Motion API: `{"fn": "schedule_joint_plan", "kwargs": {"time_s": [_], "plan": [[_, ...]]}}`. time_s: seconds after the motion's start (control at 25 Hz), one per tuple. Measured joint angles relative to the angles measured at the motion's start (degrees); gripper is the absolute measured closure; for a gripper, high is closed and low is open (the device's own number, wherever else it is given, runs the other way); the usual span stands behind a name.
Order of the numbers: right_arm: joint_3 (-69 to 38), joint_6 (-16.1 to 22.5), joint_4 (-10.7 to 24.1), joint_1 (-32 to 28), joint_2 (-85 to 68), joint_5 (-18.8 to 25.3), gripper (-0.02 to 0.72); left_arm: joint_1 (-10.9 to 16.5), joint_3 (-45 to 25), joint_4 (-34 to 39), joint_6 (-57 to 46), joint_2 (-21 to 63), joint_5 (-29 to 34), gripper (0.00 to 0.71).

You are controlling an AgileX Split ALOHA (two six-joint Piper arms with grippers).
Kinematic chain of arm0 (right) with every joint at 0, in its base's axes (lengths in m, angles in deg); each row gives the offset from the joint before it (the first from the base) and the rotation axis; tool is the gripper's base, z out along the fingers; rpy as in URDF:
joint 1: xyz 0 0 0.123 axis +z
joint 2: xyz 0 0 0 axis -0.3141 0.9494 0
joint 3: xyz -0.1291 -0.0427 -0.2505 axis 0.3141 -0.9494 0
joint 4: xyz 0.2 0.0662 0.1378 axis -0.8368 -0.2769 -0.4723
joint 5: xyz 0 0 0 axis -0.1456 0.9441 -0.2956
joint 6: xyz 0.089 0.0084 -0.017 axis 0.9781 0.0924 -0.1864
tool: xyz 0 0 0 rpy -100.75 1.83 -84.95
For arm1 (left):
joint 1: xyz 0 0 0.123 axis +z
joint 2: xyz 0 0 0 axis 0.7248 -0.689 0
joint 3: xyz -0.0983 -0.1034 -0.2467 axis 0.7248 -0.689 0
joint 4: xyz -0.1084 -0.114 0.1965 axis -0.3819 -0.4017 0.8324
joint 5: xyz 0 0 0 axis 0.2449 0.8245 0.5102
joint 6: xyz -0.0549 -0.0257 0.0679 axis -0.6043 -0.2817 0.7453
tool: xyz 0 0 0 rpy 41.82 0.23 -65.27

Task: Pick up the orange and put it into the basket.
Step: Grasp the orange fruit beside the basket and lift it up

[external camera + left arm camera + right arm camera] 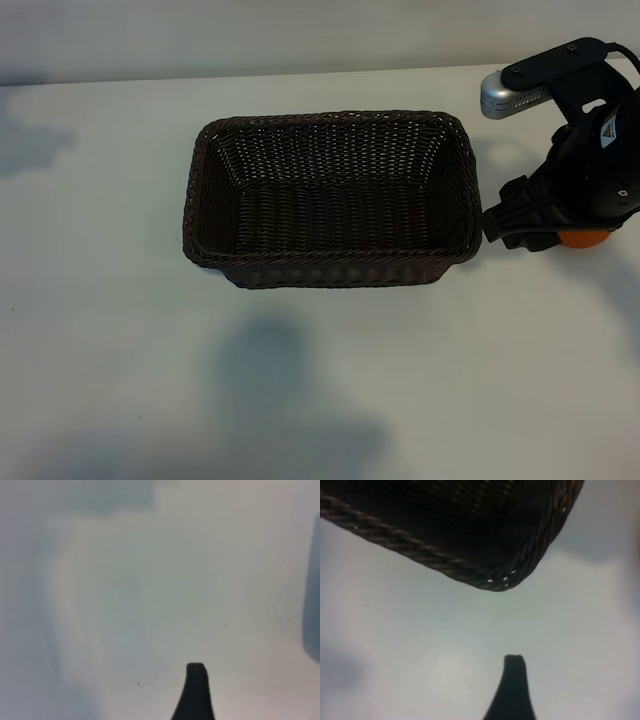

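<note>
Hanging just to the right of the basket, the right gripper covers most of the orange.
The orange peeks out under the arm, outside the basket, on the white table. The right fingers are spread, not squeezing anything. Only one left finger shows over bare table, so I cannot tell its grip.

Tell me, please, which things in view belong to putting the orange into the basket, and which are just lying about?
Part of the job:
- orange, mostly hidden under the right arm, beside the basket
- basket, nothing visible inside
- right gripper, by the basket's right end

Just there:
- table, bearing everything
- left gripper, over bare table in its wrist view, unseen from the exterior view
</note>
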Motion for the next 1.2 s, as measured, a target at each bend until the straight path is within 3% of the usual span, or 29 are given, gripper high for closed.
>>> {"fn": "schedule_joint_plan", "kwargs": {"time_s": [0.16,0.48,0.76,0.96,1.2], "plan": [[0.00,0.00,0.10,0.00,0.00,0.00,0.121,0.00,0.00,-0.92,0.88,5.60,1.11,0.114],[0.00,0.00,0.34,0.00,0.00,0.00,0.121,0.00,-2.72,-0.91,2.37,24.64,0.49,0.114],[0.00,0.00,0.34,0.00,0.00,0.00,0.121,0.00,-17.68,-0.91,2.63,45.82,-7.95,0.114],[0.00,0.00,0.34,0.00,0.00,0.04,0.121,0.00,-27.89,0.77,4.22,59.10,-10.29,0.114],[0.00,0.00,0.34,0.00,0.00,0.04,0.121,0.00,-38.96,5.89,2.91,65.92,-13.03,0.116]]}}
